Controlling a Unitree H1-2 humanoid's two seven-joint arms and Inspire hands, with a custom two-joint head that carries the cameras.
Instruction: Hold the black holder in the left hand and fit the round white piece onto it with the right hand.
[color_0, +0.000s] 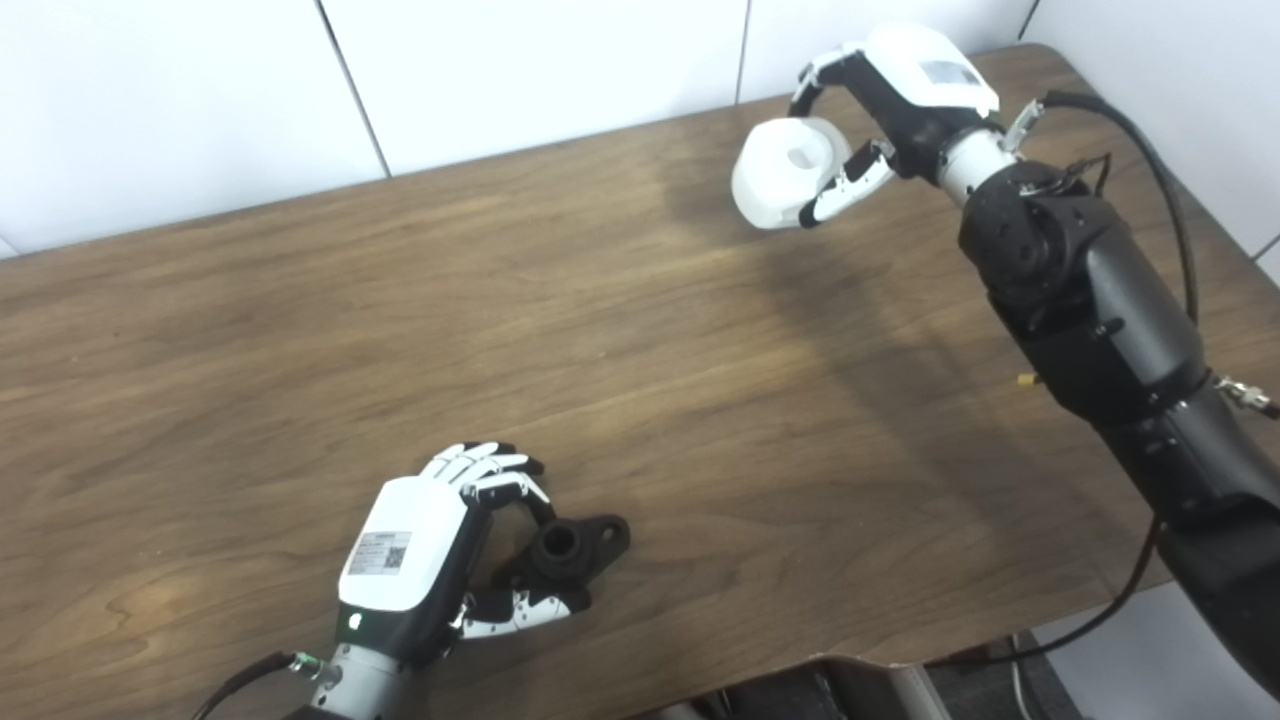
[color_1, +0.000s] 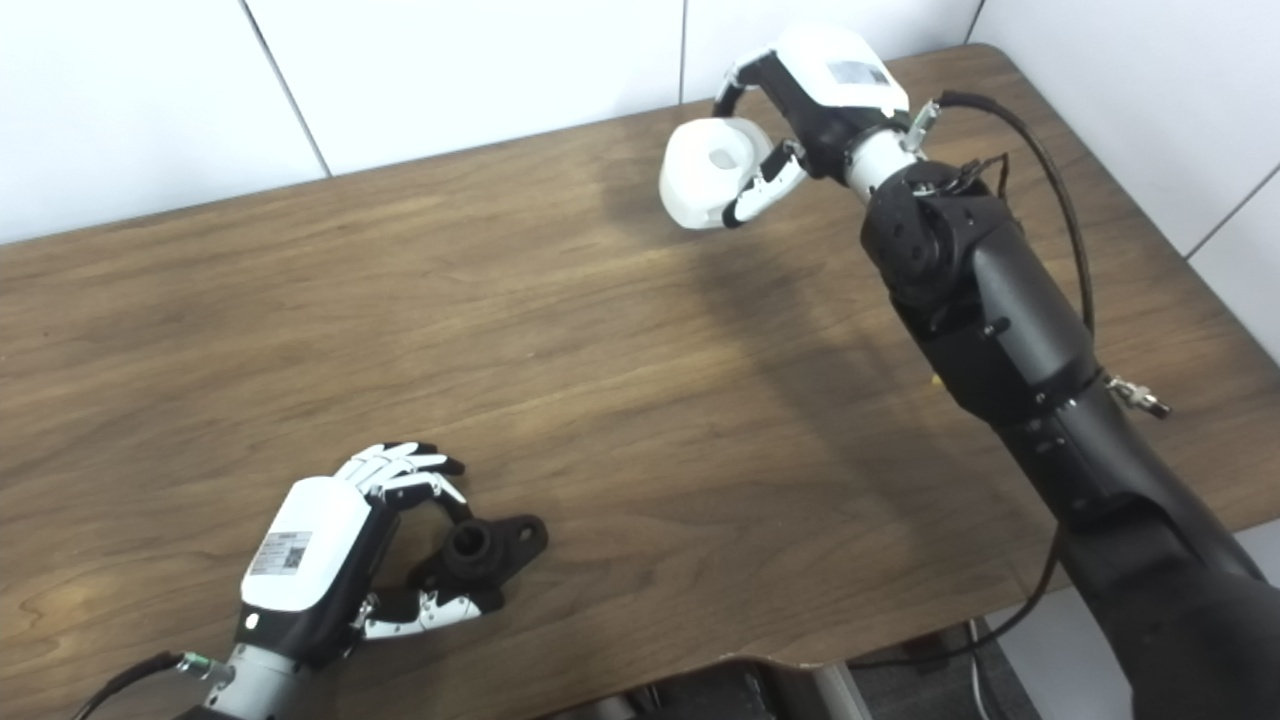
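The black holder (color_0: 575, 545) lies on the wooden table (color_0: 700, 400) near its front edge, a flanged piece with a round socket facing up. My left hand (color_0: 425, 560) is cupped around its left side, with the fingers above it and the thumb below, touching it. Far off at the back right, my right hand (color_0: 885, 100) is shut on the round white piece (color_0: 785, 175) and holds it in the air over the table's far edge. Its face with a central hole points toward me. A wide stretch of table separates the two hands.
White wall panels (color_0: 500, 70) rise just behind the table and along its right side. The right forearm (color_0: 1090, 300) carries loose black cables (color_0: 1160, 170). The table's front edge (color_0: 800, 665) runs close below the left hand.
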